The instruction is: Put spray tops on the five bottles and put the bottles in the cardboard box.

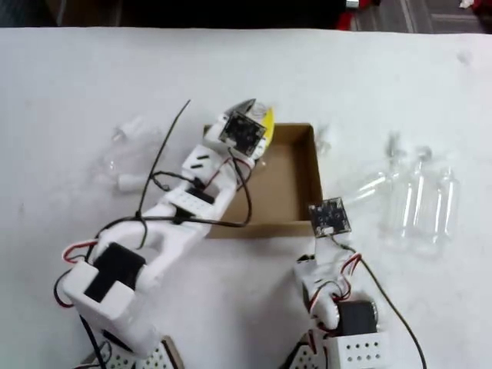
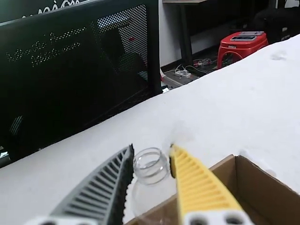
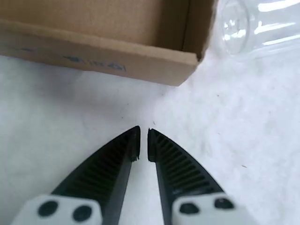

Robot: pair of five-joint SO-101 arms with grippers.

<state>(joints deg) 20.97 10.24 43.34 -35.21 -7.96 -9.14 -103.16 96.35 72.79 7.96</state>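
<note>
The brown cardboard box (image 1: 296, 173) sits open-topped at mid-table. One clear bottle (image 2: 149, 169), neck up and uncapped, is pinched in the left gripper (image 2: 151, 150) at the box's 11 o'clock corner. Clear loose bottles (image 1: 419, 204) lie side by side at the box's 3 o'clock. At 9 o'clock are clear items (image 1: 131, 154), too blurred to identify.

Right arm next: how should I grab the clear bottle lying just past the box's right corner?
Probably take the bottle by its neck, just behind the open mouth, right tool coming down from above, a finger each side. It lies on its side, base toward the cardboard box; the neck looks narrower than the round body.
</note>
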